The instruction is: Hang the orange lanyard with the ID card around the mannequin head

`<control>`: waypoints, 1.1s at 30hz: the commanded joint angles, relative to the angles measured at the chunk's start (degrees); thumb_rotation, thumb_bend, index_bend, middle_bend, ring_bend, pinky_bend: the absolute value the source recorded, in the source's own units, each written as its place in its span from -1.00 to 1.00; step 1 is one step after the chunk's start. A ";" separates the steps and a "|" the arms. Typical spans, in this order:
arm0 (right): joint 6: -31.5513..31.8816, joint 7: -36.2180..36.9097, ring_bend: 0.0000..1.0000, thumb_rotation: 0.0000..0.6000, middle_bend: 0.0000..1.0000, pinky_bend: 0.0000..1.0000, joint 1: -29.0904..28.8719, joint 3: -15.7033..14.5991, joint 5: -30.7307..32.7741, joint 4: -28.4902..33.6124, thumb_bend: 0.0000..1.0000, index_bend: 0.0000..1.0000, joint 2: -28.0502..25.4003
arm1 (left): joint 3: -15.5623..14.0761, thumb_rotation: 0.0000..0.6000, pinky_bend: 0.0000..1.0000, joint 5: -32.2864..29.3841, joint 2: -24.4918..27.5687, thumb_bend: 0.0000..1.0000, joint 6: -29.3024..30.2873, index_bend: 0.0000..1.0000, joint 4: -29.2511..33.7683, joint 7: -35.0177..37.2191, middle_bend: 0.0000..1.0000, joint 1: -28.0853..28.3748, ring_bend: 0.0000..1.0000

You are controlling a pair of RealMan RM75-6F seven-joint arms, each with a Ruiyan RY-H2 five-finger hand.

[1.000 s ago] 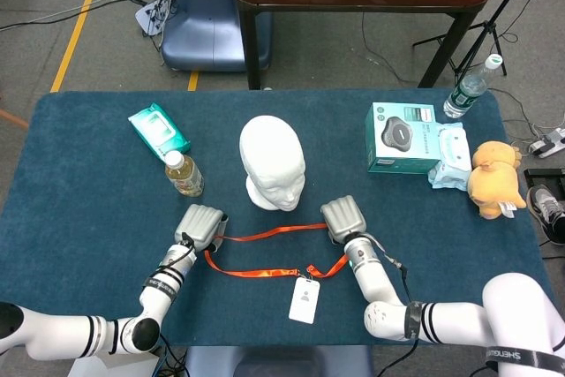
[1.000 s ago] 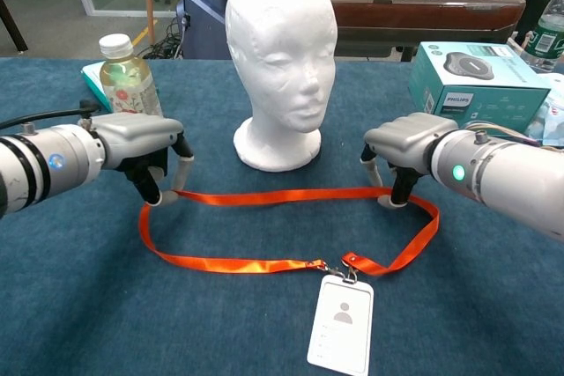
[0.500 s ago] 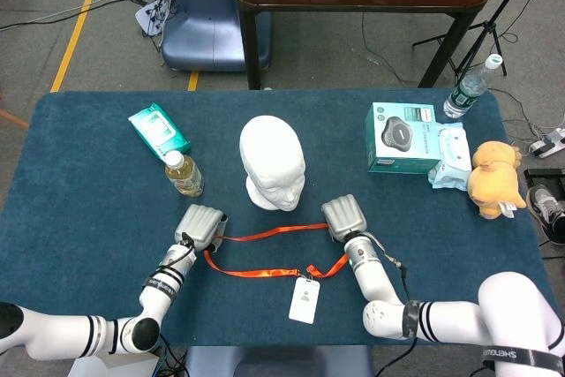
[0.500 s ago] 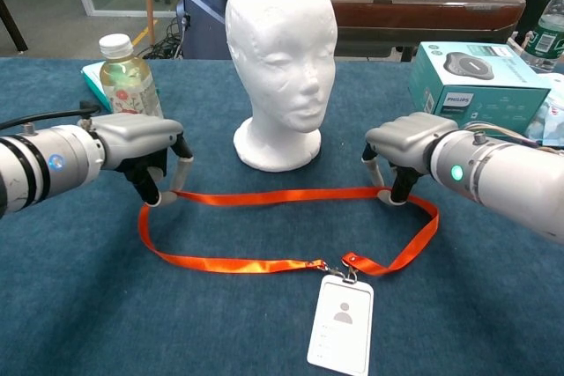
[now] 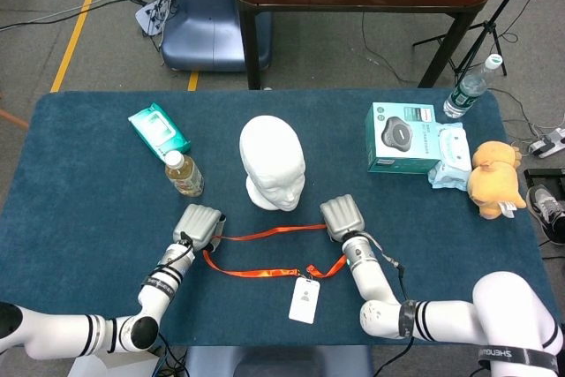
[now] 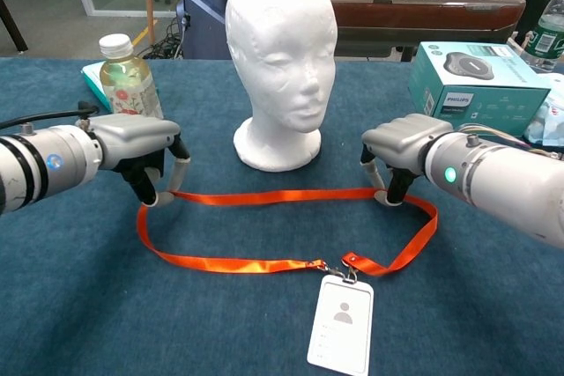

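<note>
ID card (image 6: 341, 323) lies nearest on the table (image 6: 70, 305), orange lanyard (image 6: 264, 196) looped flat. Left robot hand (image 6: 145, 156) and right robot hand (image 6: 397, 154) each pinch the far strand. Weak pinches could slip when lifting toward the mannequin head (image 6: 282, 50).

From here I can't read the card (image 6: 341, 323); the water bottle (image 6: 548, 31) is cropped at upper right.

Bare cloth flanks the mannequin head (image 6: 280, 50); a drink bottle (image 6: 127, 77) crowds its left, a boxed gadget (image 6: 473, 75) its right.
</note>
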State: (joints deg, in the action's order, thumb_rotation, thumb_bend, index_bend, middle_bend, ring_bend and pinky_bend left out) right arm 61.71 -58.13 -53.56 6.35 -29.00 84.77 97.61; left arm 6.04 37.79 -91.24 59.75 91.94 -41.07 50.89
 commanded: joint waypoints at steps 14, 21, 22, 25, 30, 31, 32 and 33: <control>0.16 2.57 0.88 1.00 0.99 1.00 0.65 0.13 -2.25 4.04 -0.22 0.21 -2.96 | 0.43 1.00 1.00 3.11 3.57 -0.34 1.09 0.19 3.96 3.44 0.99 -1.71 1.00; 2.65 6.62 0.88 1.00 0.99 1.00 3.03 -0.70 -8.67 14.24 -0.22 0.21 -10.05 | 1.32 1.00 1.00 9.07 9.95 -0.34 2.61 0.19 12.42 9.17 0.99 -4.37 1.00; 3.16 7.76 0.88 1.00 0.99 1.00 3.65 -0.85 -10.24 16.09 -0.22 0.21 -11.41 | 1.60 1.00 1.00 10.31 11.10 -0.34 2.92 0.19 13.96 10.26 0.99 -4.81 1.00; 5.06 10.00 0.88 1.00 0.99 1.00 5.14 -1.28 -14.73 20.24 -0.22 0.21 -14.45 | 2.44 1.00 1.00 13.65 13.94 -0.34 4.05 0.19 17.82 12.81 0.99 -5.91 1.00; 8.30 13.32 0.88 1.00 0.99 1.00 7.51 -1.25 -20.78 25.78 -0.22 0.21 -18.86 | 4.52 1.00 1.00 18.57 17.76 -0.34 6.51 0.19 23.37 16.37 0.99 -7.41 1.00; 8.69 14.01 0.88 1.00 0.99 1.00 7.86 -1.11 -21.67 26.56 -0.22 0.21 -19.50 | 4.87 1.00 1.00 19.18 18.28 -0.34 6.82 0.19 24.11 16.70 0.99 -7.53 1.00; 9.03 14.70 0.88 1.00 0.99 1.00 8.22 -0.98 -22.47 27.32 -0.22 0.21 -20.12 | 5.24 1.00 1.00 19.65 18.78 -0.34 7.13 0.19 24.83 16.99 0.99 -7.64 1.00; 9.44 15.30 0.88 1.00 0.99 1.00 8.57 -0.84 -23.29 27.98 -0.22 0.21 -20.71 | 5.69 1.00 1.00 20.05 19.20 -0.34 7.50 0.19 25.52 17.27 0.99 -7.72 1.00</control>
State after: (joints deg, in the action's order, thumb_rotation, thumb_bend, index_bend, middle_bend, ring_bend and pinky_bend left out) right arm 70.21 -43.91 -45.88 5.33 -51.08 111.59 77.86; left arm 10.89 57.08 -72.84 66.45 116.42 -24.60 43.63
